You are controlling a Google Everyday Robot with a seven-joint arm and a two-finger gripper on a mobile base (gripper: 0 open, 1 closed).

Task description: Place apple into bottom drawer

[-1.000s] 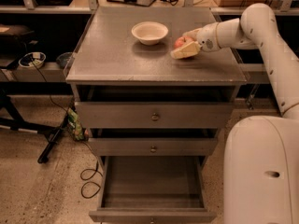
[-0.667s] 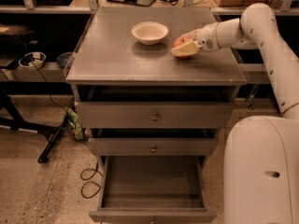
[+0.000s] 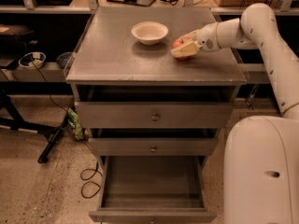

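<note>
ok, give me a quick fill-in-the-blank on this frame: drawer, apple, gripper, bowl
1. The bottom drawer stands ____, with nothing in it.
2. The apple rests on the ____ of the cabinet.
3. The gripper is at the ____, beside the cream bowl.
4. The cream bowl is ____.

Missing words: open; top; apple; empty
</note>
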